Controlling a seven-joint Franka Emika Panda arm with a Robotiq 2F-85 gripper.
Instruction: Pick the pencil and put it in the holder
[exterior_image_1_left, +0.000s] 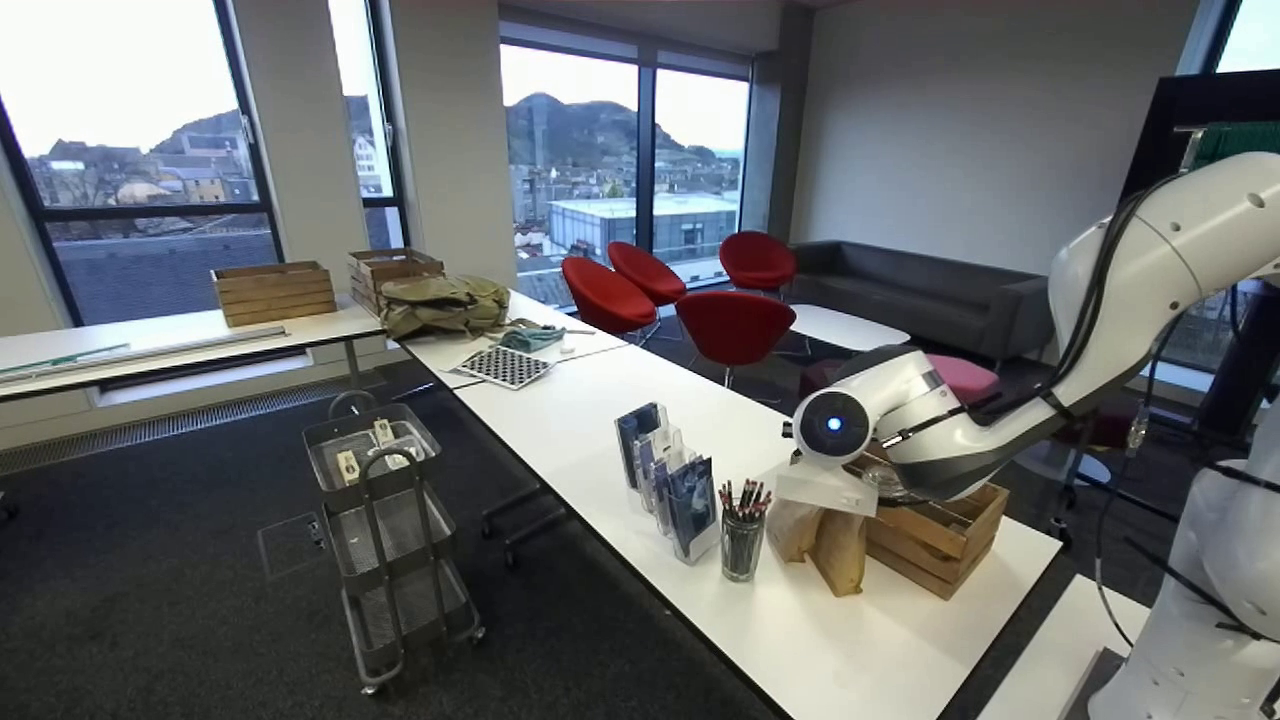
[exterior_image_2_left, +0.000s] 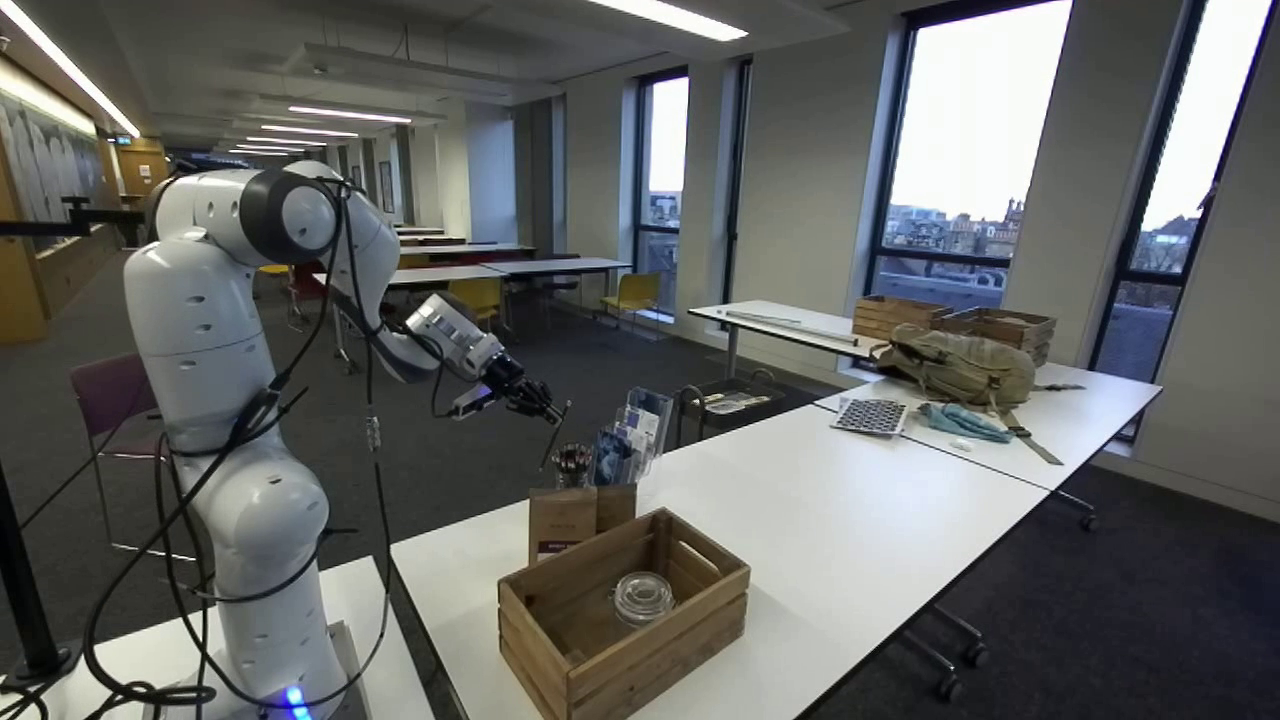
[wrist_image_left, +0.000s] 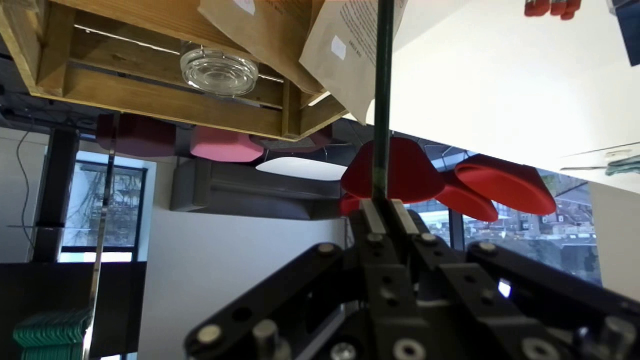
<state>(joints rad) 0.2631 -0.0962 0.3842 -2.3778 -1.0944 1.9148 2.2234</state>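
While the gripper (wrist_image_left: 388, 212), all but closed, pinches the pencil (wrist_image_left: 382, 100), slim and dark.

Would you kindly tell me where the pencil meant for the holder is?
In the wrist view, just right of centre, the pencil is pinched in the claw and runs to the top edge, in front of a paper bag.

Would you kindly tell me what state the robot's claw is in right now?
Claw: closed, holding the pencil between its fingertips.
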